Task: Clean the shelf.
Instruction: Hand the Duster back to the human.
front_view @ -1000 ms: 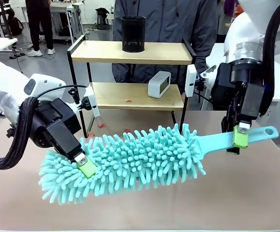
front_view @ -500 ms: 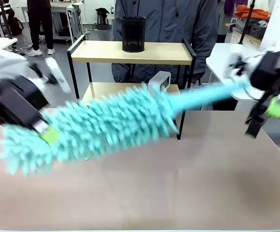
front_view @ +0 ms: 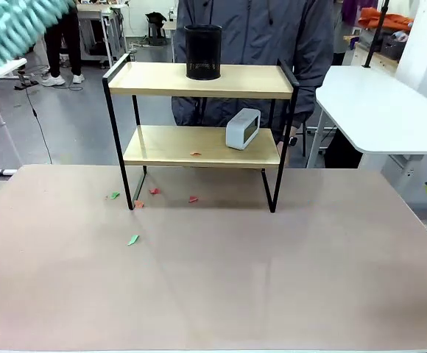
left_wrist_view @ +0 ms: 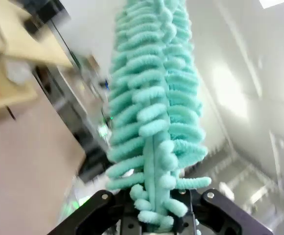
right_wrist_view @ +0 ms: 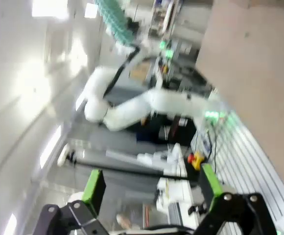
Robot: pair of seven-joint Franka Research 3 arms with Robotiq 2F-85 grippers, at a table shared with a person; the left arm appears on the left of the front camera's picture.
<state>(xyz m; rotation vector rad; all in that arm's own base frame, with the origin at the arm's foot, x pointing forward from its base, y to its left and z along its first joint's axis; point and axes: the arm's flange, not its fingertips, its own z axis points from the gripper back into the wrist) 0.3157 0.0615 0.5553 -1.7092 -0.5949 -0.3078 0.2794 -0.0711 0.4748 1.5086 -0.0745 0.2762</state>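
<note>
The bench is bare across its near and middle area, leaving open room in front of the shelf. The shelf stands at the far edge, at 12 o'clock from bench centre, just in front of a person. Its four black legs rest on the bench. Small red and green scraps lie near the left front leg, at about 10 o'clock from bench centre.

On the top board stands a black mesh cup; its contents cannot be seen. On the lower board a small white clock sits toward the right end, with a red scrap near the middle.

In the left wrist view, the left gripper is pinching the base of a teal duster, whose tufts rise away from the fingers. The duster also appears at the upper left corner of the front view.

In the right wrist view, the right gripper is spread wide, its green pads well apart, with nothing between them.
</note>
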